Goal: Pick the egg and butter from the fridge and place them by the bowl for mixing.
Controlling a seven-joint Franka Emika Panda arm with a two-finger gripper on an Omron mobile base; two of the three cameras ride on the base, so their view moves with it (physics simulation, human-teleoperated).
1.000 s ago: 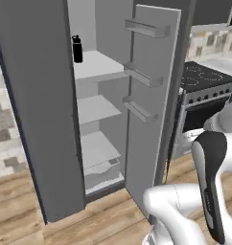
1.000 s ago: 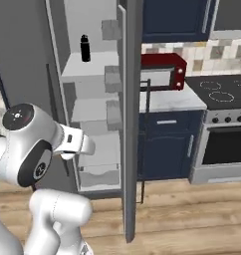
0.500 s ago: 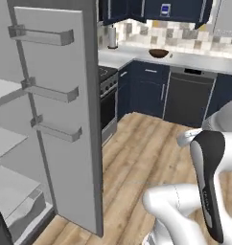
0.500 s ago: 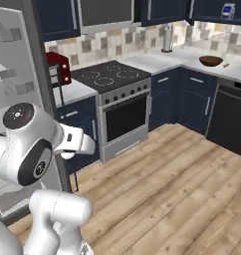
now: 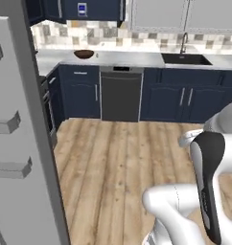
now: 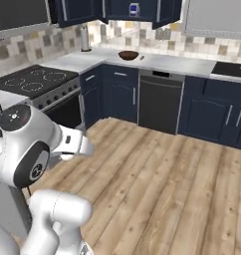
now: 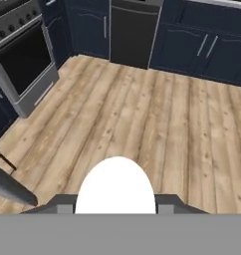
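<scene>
Egg (image 7: pixel 115 185): white, seated between the gripper (image 7: pixel 115 205) jaws, held above the wood floor (image 7: pixel 142 119).
Gripper: closed on the egg.
Bowl (image 5: pixel 84 54): on far counter (image 5: pixel 132 58).
Fridge (image 5: pixel 22 158): door open, at left.

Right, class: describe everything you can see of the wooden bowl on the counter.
The bowl is wide, shallow and round, of smooth dark brown wood with no markings. It stands upright on the pale grey counter, in front of the tiled backsplash and below the navy wall cabinets, above the base cabinet left of the dishwasher. The left base view shows it too. Nothing visibly touches it but the counter. Its inside cannot be seen from here.
</scene>
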